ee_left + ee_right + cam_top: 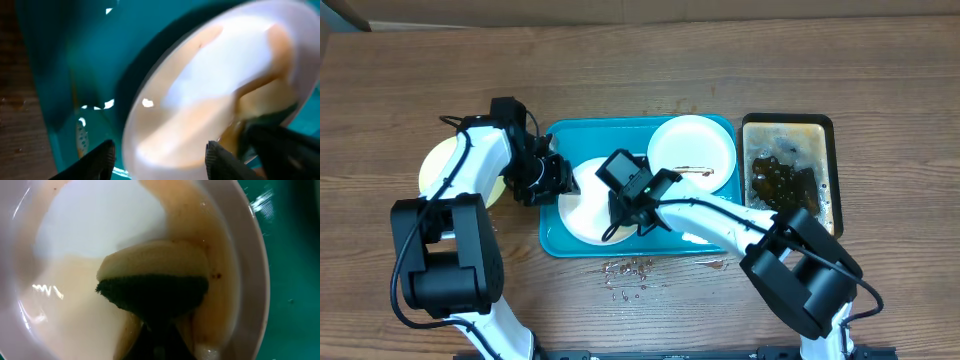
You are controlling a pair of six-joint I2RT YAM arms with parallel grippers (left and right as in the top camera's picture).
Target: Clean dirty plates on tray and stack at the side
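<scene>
On the teal tray a white plate lies at the left, coated with a thin brown film. My right gripper is shut on a yellow sponge with a dark green face and presses it into this plate. My left gripper is open at the plate's left rim; its fingers straddle the plate. A second white plate with a brown smear sits at the tray's back right. A plate with a pale yellow-green rim lies on the table left of the tray.
A smaller black tray holding brown liquid stands right of the teal tray. Drops of liquid lie on the wooden table in front of the tray. The left arm reaches over the yellow-green plate.
</scene>
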